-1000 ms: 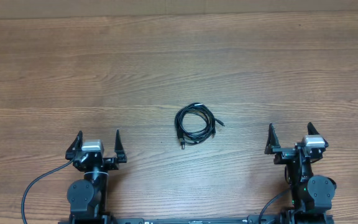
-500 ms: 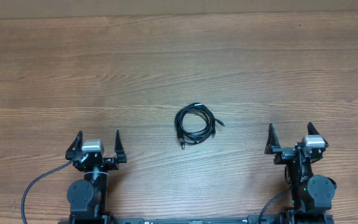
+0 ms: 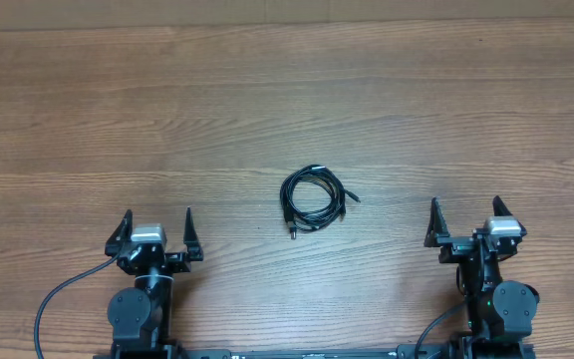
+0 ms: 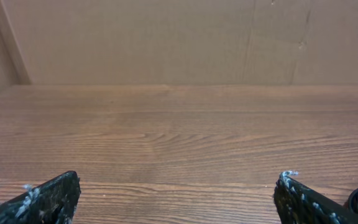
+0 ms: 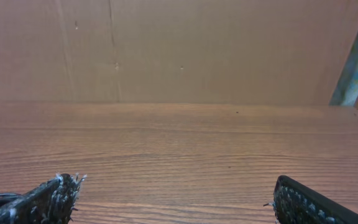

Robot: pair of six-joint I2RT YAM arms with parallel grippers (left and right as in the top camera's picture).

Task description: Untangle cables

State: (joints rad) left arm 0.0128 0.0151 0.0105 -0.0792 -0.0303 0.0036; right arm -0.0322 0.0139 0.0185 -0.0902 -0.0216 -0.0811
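Wooden table (image 3: 287,90), with both arms parked at its near edge. Your left gripper (image 3: 157,214) and right gripper (image 3: 466,204) stand wide open, holding nothing. The cables (image 3: 313,197) lie as one small coiled bundle mid-table, between the grippers and well apart from each. Untangling looks unstarted; your next move calls for reaching in to pinch the loose plug (image 3: 292,233).

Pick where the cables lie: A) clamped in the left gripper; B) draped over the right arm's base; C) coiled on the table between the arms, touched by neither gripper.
C: the cables lie coiled on the table, apart from the open left gripper and right gripper.
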